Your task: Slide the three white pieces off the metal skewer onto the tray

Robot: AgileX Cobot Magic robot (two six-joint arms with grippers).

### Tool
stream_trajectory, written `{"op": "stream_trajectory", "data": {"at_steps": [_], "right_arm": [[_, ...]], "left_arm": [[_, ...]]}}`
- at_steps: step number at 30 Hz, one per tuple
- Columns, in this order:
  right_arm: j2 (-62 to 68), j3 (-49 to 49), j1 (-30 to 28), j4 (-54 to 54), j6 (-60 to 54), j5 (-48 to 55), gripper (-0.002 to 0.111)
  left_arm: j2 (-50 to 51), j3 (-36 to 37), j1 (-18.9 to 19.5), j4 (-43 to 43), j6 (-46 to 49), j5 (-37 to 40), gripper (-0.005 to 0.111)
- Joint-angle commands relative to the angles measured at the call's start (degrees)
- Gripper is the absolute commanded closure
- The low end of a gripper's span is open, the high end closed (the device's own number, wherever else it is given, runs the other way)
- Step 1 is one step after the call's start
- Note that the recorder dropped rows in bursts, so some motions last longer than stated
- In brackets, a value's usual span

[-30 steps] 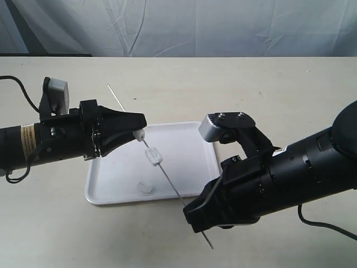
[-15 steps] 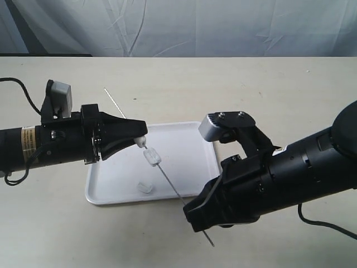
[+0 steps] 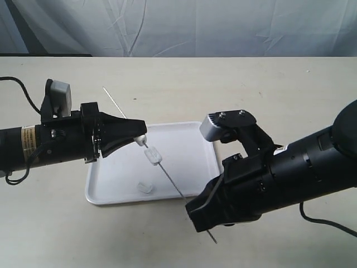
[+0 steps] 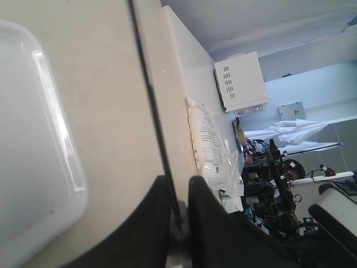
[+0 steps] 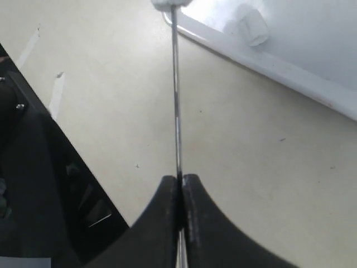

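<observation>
The metal skewer [image 3: 170, 181] slants over the white tray [image 3: 184, 139], its far end past the tray's back rim. My right gripper [image 3: 194, 215] is shut on its near end, seen close in the right wrist view [image 5: 179, 178]. One white piece [image 3: 152, 156] sits mid-skewer. Another white piece [image 3: 141, 139] is further up, between the fingertips of my left gripper [image 3: 139, 137]. In the left wrist view that gripper [image 4: 178, 181] stands narrow around the skewer [image 4: 150, 95], with the pale piece [image 4: 178, 229] filling the gap. The third piece [image 3: 145, 187] lies loose on the tray.
The beige table runs to a pale cloth backdrop. A black cable [image 3: 22, 89] lies at the far left and another cable [image 3: 329, 226] trails from the right arm. The right wrist view shows the tabletop beside a dark frame [image 5: 33, 184].
My left gripper's jaws have narrowed onto the upper white piece. The skewer's far tip has drifted slightly left. The right gripper has kept its hold and barely moved.
</observation>
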Motion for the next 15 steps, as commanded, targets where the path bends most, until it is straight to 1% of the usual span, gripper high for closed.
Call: {"op": "stream_trajectory", "data": {"at_steps": [1, 7, 15], "right_arm": [[0.20, 0.14, -0.26, -2.08, -0.36, 5.58, 0.109], [-0.32, 1.21, -0.26, -3.56, -0.21, 9.38, 0.109], [-3.09, 3.35, -0.26, -6.05, 1.05, 11.83, 0.109]], "left_arm": [[-0.59, -0.13, 2.06, -3.75, 2.28, -0.53, 0.107], [-0.59, -0.13, 5.98, -3.91, 2.54, -0.53, 0.107], [-0.59, -0.13, 12.47, -4.53, 4.12, -0.53, 0.107]]}}
